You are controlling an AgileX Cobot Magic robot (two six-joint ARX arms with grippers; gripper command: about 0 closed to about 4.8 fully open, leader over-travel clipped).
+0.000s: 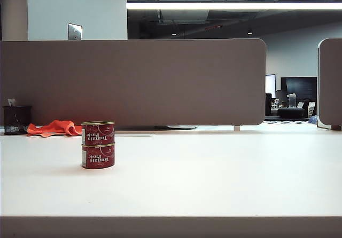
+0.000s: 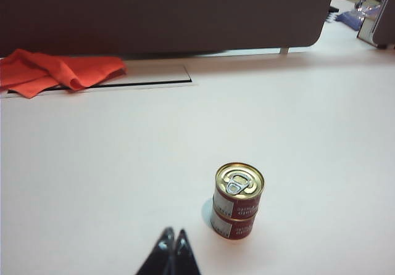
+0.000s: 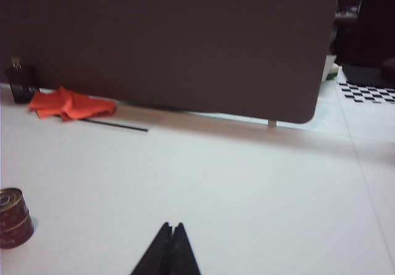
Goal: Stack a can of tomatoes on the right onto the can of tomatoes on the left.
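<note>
Cans (image 1: 98,144) stacked on table (image 1: 214,174); left gripper (image 2: 172,241) and right gripper (image 3: 171,232) closed, empty.

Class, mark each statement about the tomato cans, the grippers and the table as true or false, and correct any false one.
1. One tomato can stands on the other can. True.
2. The right gripper holds a can. False: it is shut on nothing, away from the stack.
3. An orange cloth lies by the divider. True.
4. The left gripper is wide open. False: it is shut.
5. The top can lies on its side. False: upright, pull tab up.
</note>
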